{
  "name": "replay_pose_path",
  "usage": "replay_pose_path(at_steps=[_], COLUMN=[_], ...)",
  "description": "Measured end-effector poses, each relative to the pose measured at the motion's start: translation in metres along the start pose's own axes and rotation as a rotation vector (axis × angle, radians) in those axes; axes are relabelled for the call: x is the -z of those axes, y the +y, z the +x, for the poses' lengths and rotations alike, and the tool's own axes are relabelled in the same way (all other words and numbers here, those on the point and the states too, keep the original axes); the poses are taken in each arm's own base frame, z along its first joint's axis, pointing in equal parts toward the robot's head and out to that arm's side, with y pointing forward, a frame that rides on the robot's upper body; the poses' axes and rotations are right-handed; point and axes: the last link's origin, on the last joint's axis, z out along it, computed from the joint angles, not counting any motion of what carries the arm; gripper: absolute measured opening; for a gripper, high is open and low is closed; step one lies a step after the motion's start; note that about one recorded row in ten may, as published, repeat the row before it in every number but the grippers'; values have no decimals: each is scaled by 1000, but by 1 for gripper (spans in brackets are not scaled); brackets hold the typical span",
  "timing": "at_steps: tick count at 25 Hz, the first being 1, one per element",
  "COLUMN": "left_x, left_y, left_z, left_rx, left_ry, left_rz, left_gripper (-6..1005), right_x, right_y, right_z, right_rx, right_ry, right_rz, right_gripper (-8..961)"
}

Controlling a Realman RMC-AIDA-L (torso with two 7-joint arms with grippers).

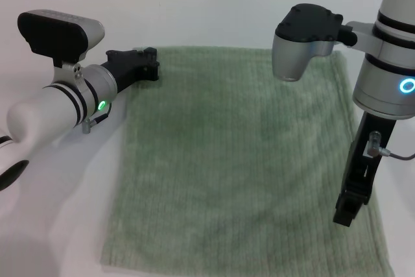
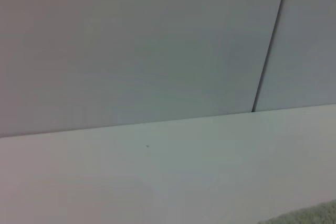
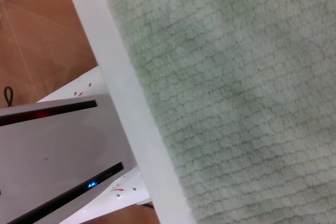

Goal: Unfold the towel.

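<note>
the white table [image 1: 58, 225] carries the towel [image 1: 240, 173], which lies spread flat across the middle and right of the scene, its far edge well up the table and its near edge running out toward the near side. it looks to be a single open layer already, with only faint ripples and no visible fold, so the unfolding seems nearly or fully done.

it is a soft, limp terry cloth, probably light and with a ribbed pile that should give decent grip rather than slip. it has no stiffness, so any lifted part will sag and drag the rest. corners and hemmed edges are the sensible places to pinch, since the flat middle offers nothing to close on.

the right gripper [image 1: 347, 209] hangs pointing down over the towel's right edge toward the near corner; i cannot tell whether its fingers are apart or together. the left gripper [image 1: 148, 64] sits at the towel's far left corner, reaching in from the left, and its state cannot be told either.
</note>
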Motion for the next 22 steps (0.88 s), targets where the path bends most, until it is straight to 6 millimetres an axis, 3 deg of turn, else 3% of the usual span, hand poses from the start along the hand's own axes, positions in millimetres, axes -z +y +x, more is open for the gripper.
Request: replay_pose_path(at_steps=[5,11,22], left_x=[1,1,2], left_y=[0,-1,-1], left_z=[0,0,-3], left_rx=[5,2,-2], left_ry=[4,2,-5], left_rz=[-2,0,3], left_gripper=[11,11,11], right_x=[3,17,34], right_y=[-8,-42,-87], right_z=[-7,-21,-33], right_rx=[-20,-132,-174], right_ry=[-60,-271,-606], right_rz=[56,226,479], right_gripper=[213,216,216])
